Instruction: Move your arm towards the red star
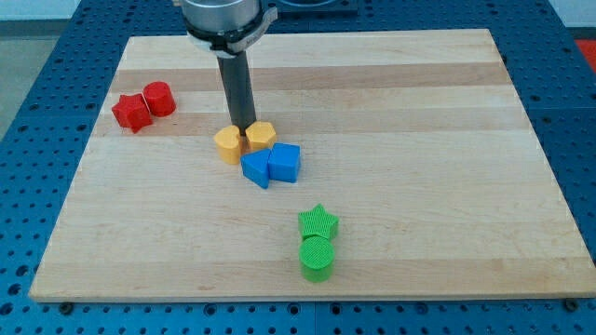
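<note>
The red star [131, 113] sits near the wooden board's [447, 186] left edge, touching a red cylinder [159, 98], while my tip [242, 127], a plain jawless rod, rests between two yellow blocks [244, 140] adjoining blue ones [272, 165].

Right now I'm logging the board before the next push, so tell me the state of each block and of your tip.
my tip: down at the board, at the top edge of the two yellow blocks
red star: flat, touching red cylinder
yellow blocks: side by side, with a small gap
blue blocks: paired, just below the yellow ones
green star: against green cylinder
</note>
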